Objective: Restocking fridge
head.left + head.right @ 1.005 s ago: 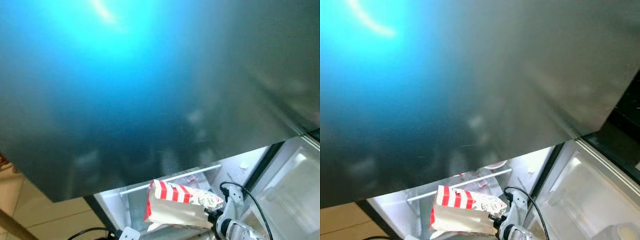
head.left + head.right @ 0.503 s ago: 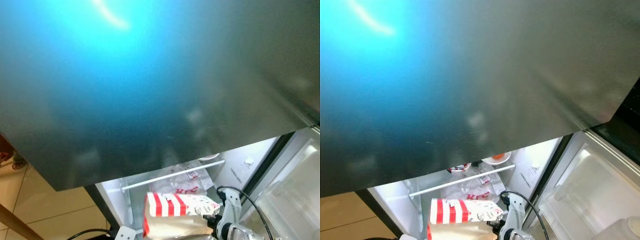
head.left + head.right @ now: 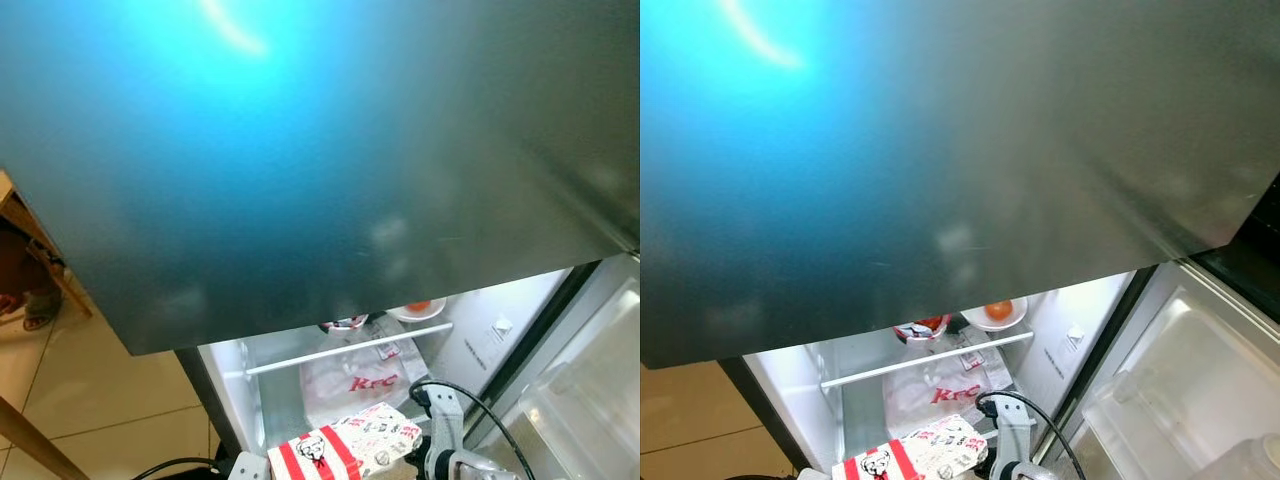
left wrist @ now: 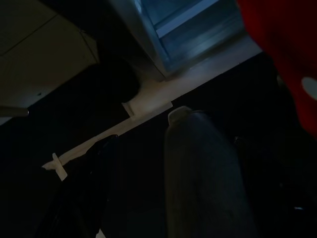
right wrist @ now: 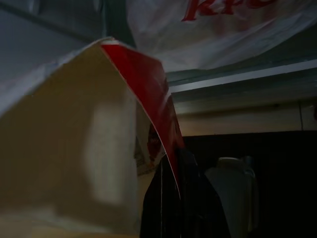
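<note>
right end effector (image 5: 166,173) clamps glossy red-striped cardboard box (image 3: 345,445) before fridge (image 3: 300,150).

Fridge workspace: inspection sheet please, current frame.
Surface: fridge shelf lit, white rail along its front edge.
Job's things: red-and-white striped KFC box in the right claw, low in front of the open fridge, below the shelf rail.
Clutter: white KFC bag on the shelf; red-rimmed container and bowl with an orange item behind it.
Grippers: right claw shut on the box; left claw dark, state unclear.
Cables: black cable looping over the right wrist.
Surroundings: grey fridge door overhead; door bins right; tiled floor left.
</note>
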Controlling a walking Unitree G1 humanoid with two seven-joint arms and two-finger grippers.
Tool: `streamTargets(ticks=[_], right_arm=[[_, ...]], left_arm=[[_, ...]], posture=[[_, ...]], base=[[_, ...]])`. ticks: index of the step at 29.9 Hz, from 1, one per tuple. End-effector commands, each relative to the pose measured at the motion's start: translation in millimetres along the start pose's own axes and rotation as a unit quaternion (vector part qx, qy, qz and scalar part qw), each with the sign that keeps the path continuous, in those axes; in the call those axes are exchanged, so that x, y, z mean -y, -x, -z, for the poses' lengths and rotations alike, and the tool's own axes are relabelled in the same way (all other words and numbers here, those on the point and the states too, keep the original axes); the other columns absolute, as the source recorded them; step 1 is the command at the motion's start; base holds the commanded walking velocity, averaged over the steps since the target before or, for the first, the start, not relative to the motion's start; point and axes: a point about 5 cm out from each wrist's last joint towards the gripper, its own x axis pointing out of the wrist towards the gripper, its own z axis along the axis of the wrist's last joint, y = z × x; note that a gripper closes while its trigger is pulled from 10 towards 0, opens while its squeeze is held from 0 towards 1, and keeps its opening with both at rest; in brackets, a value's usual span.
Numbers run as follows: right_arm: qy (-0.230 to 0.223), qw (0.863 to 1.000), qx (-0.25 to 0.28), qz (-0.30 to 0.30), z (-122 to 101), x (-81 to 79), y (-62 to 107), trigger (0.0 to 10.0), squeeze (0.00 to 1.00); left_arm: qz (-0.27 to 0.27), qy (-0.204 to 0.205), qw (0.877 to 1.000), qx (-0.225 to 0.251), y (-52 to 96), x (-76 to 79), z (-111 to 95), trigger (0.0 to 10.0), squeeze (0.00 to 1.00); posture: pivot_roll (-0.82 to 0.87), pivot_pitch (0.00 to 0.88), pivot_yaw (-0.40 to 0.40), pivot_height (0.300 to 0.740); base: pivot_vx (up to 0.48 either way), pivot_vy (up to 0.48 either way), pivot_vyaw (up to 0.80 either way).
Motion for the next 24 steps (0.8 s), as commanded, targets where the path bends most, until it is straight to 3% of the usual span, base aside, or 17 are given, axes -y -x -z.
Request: streamTargets(ticks=[1,11,19,21,24], right_arm=[[0.019,1.000,0.005,-0.007,-4.2,-4.0,-1.5,10.0,0.00],[0.072,0.996,0.022,-0.041,-13.8,-16.8,-5.0,10.0,0.00],[0.045,0.998,0.045,-0.030,-16.7,-12.9,-3.6,10.0,0.00],[0.009,0.998,0.061,-0.017,-15.4,-7.2,-1.7,10.0,0.00],[-0.017,0.997,0.070,-0.015,-11.7,-3.3,-0.4,10.0,0.00]], left_arm=[[0.001,-0.002,1.000,-0.014,2.1,1.8,8.7,10.0,0.00],[-0.008,0.000,1.000,-0.011,2.4,-0.3,8.6,10.0,0.00],[0.005,-0.021,1.000,-0.006,2.0,-0.2,6.7,10.0,0.00],[0.017,-0.048,0.999,0.001,1.6,-0.2,4.1,10.0,0.00],[0.020,-0.056,0.998,0.014,1.7,-0.6,1.5,10.0,0.00]], posture=[[0.08,0.044,-0.054,0.662],[0.11,0.048,-0.076,0.662],[0.10,0.049,-0.068,0.662],[0.08,0.048,-0.039,0.657],[0.07,0.045,-0.026,0.647]], base=[[0.000,0.000,0.00],[0.000,0.000,0.00],[0.000,0.000,0.00],[0.000,0.000,0.00],[0.000,0.000,0.00]])
